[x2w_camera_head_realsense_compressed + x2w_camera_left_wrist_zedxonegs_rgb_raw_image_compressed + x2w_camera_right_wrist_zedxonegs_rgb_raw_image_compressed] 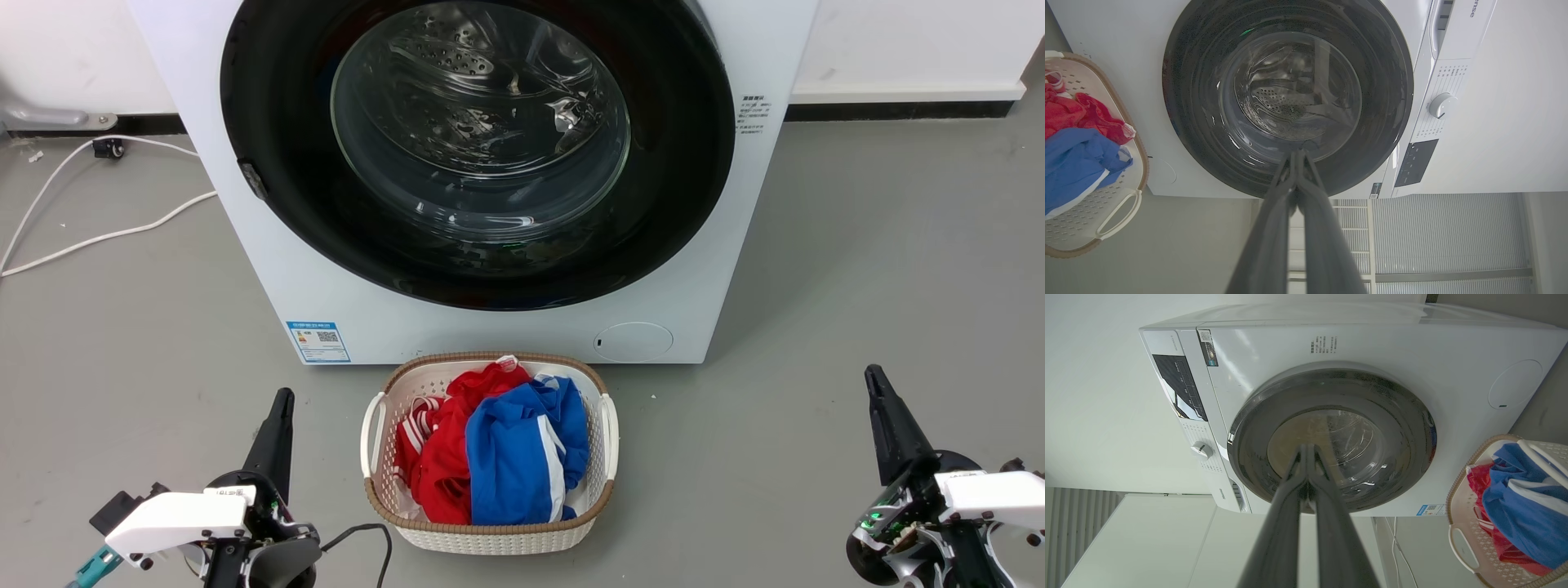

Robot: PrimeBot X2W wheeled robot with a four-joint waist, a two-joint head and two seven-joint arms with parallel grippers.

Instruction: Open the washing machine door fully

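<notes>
Looking at the washing machine door (478, 155), you have it at 12 o'clock in the head view, spanning nearly the whole white front of the machine (343, 318). Its glossy black ring lies flat against that front all the way round, and the right wrist view shows no gap at the rim either, so I judge it shut and the task not yet begun.

Your left gripper (280, 404) sits at 7 o'clock in the head view and your right gripper (873, 384) at 5 o'clock. Both are held up at about the door's height, well apart from the door and touching nothing. Each has its jaws together and empty; in both wrist views the two dark fingers meet at their tips, aimed at the glass bowl.

Between the grippers, at 6 o'clock, a laundry basket (490, 539) with red and blue clothes (514, 457) stands on the floor just in front of the machine.

Everything is left to do: reach the door's edge, release it, and swing it out to its full opening. A small dark tab (253, 180) shows on the ring at about 9 o'clock, and I cannot tell whether that is the catch, so check which side you must pull from
</notes>
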